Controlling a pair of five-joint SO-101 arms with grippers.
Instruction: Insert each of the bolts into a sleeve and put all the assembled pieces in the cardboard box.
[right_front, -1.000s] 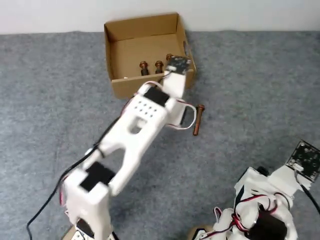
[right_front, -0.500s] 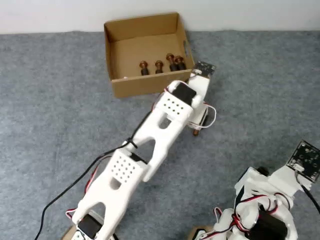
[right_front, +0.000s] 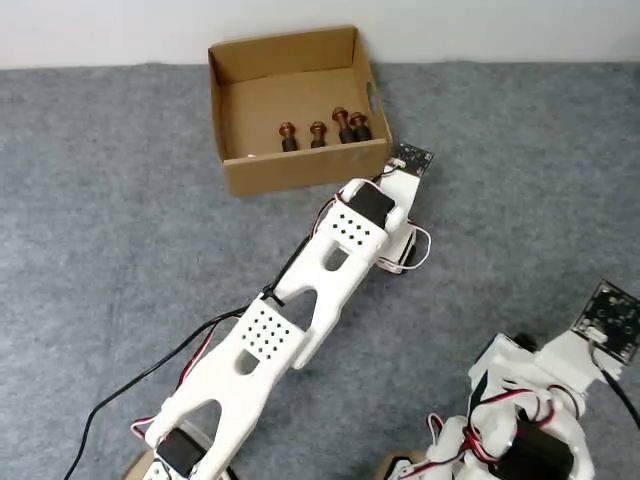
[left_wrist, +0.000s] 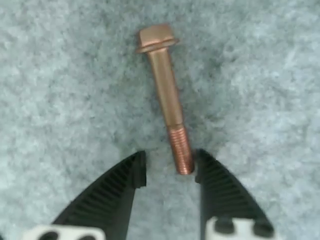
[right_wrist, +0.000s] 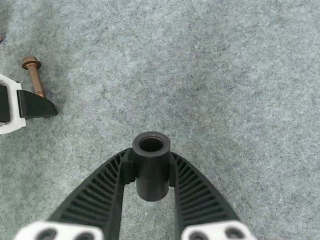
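A copper bolt (left_wrist: 165, 95) lies flat on the grey carpet, its threaded end between the fingertips of my open left gripper (left_wrist: 169, 162), close to one finger. In the high view the left arm (right_front: 365, 215) stretches to just right of the cardboard box (right_front: 300, 172) and covers the bolt. Several assembled pieces (right_front: 345, 126) stand in a row inside the box. My right gripper (right_wrist: 151, 172) is shut on a black sleeve (right_wrist: 151, 162), held with its bore facing the camera. The same bolt (right_wrist: 34, 75) and a left finger (right_wrist: 35, 107) appear farther off in the right wrist view.
The right arm's base (right_front: 530, 420) sits at the front right of the table. Grey carpet (right_front: 520, 180) covers the whole surface, with free room right of the box. A black cable (right_front: 150, 370) trails along the left arm.
The left arm swung from over the box's right corner to the right and came down over the loose bolt. The right arm has kept still.
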